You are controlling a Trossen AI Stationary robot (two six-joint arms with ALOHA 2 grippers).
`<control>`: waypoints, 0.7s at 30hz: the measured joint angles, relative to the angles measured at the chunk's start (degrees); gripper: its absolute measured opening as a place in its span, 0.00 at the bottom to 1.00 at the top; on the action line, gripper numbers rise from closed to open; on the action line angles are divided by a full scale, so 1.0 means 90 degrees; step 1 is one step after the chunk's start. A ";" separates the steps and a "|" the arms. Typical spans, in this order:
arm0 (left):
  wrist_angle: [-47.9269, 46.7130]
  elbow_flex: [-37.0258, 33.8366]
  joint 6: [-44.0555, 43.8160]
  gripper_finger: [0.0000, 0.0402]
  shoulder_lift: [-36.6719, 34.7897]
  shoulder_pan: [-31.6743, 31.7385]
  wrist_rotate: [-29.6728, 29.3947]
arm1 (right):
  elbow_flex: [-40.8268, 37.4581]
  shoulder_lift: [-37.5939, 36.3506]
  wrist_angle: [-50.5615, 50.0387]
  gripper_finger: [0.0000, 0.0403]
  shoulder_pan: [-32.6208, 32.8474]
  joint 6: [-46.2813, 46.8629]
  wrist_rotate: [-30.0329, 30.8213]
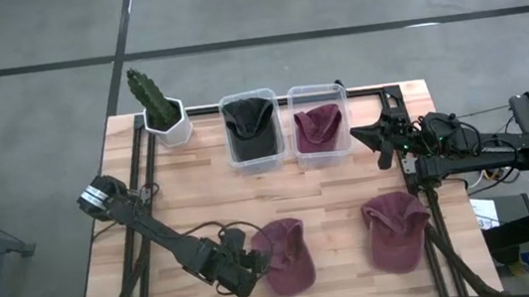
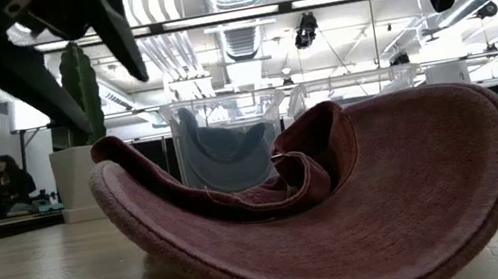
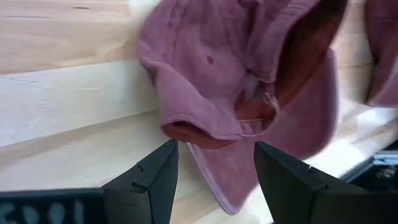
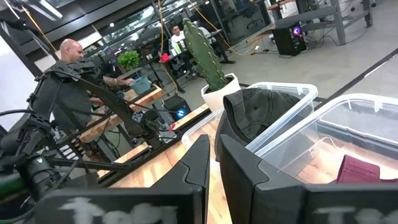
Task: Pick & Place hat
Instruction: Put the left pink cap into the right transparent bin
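Currently left gripper (image 1: pixel 255 266) at near-left maroon hat (image 1: pixel 287 256) on worktop (image 1: pixel 330 196), jaws part open above and just short of hat's edge, nothing gripped. Right gripper (image 1: pixel 368 135) parked beside maroon-hat bin (image 1: pixel 319 123), jaws closed, empty.

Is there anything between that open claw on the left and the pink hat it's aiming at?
Nothing visible. The left gripper is open right at the edge of the near hat, with only bare table between them. The other loose hat lies off to the side, and the right gripper waits by the bins.
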 joint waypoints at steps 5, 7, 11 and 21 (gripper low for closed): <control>0.0037 -0.0094 -0.0316 0.50 0.0000 0.0001 0.0001 | 0.0000 0.0000 0.0000 0.08 0.0000 0.0001 0.0000; 0.0160 -0.0094 -0.0318 0.50 0.0000 0.0001 -0.0002 | 0.0000 0.0000 0.0002 0.08 0.0000 0.0001 -0.0003; 0.0190 -0.0097 -0.0269 0.50 0.0000 0.0000 -0.0001 | 0.0000 0.0000 0.0000 0.08 0.0000 0.0001 -0.0005; 0.0181 -0.0274 -0.0766 0.50 -0.0002 -0.0011 0.0308 | 0.0000 0.0000 -0.0003 0.08 0.0000 0.0048 -0.0012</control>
